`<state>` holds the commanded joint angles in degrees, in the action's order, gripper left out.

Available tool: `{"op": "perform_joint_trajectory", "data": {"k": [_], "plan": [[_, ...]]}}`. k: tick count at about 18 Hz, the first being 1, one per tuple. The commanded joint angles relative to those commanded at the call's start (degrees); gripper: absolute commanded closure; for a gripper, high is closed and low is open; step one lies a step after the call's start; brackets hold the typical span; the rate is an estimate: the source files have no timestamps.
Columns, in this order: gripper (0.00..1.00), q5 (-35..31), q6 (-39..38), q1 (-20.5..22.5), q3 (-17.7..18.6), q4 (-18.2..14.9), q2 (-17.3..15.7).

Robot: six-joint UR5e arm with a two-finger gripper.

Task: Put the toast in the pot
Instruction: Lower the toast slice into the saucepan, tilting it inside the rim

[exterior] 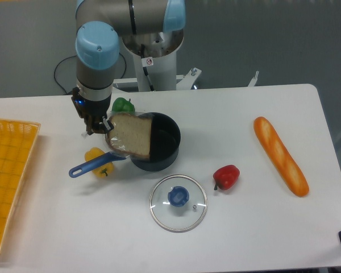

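Note:
The toast (132,136) is a beige square slice with a darker crust. It is held tilted over the left rim of the pot (161,146), a small black saucepan whose blue handle (94,165) points to the lower left. My gripper (104,126) is shut on the toast's left edge, just left of the pot. The toast covers part of the pot's left side.
A green pepper (123,105) sits behind the gripper and a yellow pepper (98,156) lies under the pot handle. A glass lid with a blue knob (178,202), a red pepper (226,177) and a baguette (280,155) lie to the right. An orange basket (8,170) stands at the left edge.

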<state>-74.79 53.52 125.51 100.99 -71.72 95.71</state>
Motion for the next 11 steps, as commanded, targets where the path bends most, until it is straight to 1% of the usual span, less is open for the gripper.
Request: {"op": "perform_joint_trajectory", "data": {"k": [7, 11], "plan": [[1.00, -0.17, 1.32, -0.09, 0.18, 0.00, 0.18], [0.96, -2.46, 3.87, -0.18, 0.18, 0.00, 0.44]]}}
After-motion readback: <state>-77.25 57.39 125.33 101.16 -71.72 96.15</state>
